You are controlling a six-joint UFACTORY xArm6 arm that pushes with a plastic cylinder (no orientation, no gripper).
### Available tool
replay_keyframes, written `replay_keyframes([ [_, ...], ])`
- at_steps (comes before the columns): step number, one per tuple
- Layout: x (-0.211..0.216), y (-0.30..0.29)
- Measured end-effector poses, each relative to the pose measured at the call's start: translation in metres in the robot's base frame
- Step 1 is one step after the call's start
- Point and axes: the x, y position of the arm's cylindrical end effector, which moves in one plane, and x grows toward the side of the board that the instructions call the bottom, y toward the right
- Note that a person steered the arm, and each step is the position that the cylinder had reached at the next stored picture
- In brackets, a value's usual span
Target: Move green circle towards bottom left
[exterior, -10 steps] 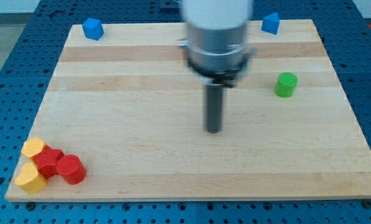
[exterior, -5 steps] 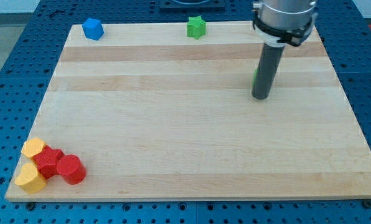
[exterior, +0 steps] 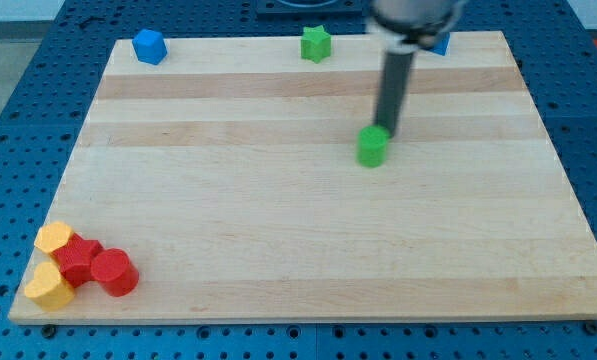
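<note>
My tip (exterior: 387, 134) sits right against the upper right edge of the green circle (exterior: 373, 147), which stands a little right of the middle of the wooden surface (exterior: 278, 230), in its upper half. There is no gripper on this arm, only the dark rod, so nothing is being held; the tip simply touches the block from the side toward the view's top right. Toward the view's bottom left the surface is bare wood all the way to a tight cluster in the corner: two yellow blocks (exterior: 53, 238) (exterior: 48, 286) and two red blocks (exterior: 78, 260) (exterior: 114, 272), packed touching one another. Along the top edge I see a blue block (exterior: 149, 46) at the view's left, a green star (exterior: 317, 43) near the middle, and another blue block (exterior: 439, 44) partly hidden behind the arm
</note>
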Motion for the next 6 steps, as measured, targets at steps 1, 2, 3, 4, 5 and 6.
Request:
replay_keyframes([
  [1, 0.037, -0.068],
  [2, 0.037, -0.064],
  [3, 0.037, -0.035],
  [4, 0.037, -0.017],
  [5, 0.055, -0.018],
  [6, 0.086, -0.068],
])
